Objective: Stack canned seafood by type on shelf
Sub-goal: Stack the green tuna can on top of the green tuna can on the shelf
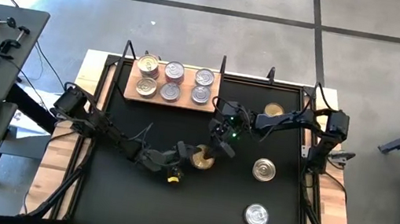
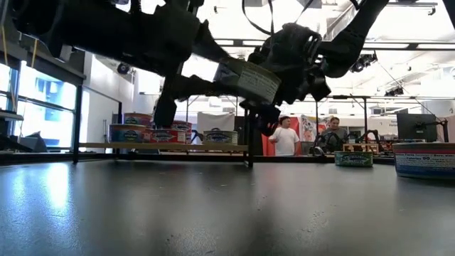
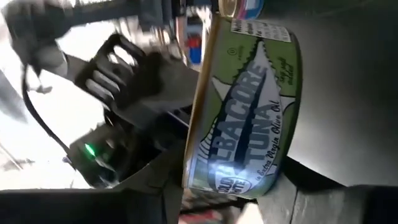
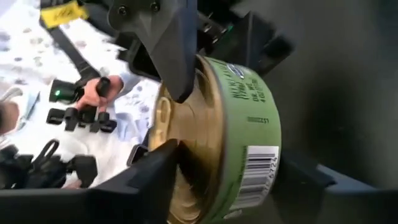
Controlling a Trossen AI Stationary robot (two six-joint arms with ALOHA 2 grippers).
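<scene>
A tuna can with a green label and a gold lid hangs in the air over the table's middle, between my two grippers. My left gripper reaches in from the table's left and is shut on it. My right gripper comes from the right and is open. Its ribbed finger stands off the can's lid and the other finger stands beyond the opposite face. Several cans stand in two rows on the wooden shelf at the far edge. My left gripper pinches the can across its two flat faces. One finger lies on the gold lid; the other is behind the can, on the opposite face. The fingers come about level from the table's left. The can is lifted clear and somewhat tilted, lid up.
Three loose cans stand on the black table's right half: one far, one in the middle, one near. The table has a raised frame. Two people stand in the room beyond.
</scene>
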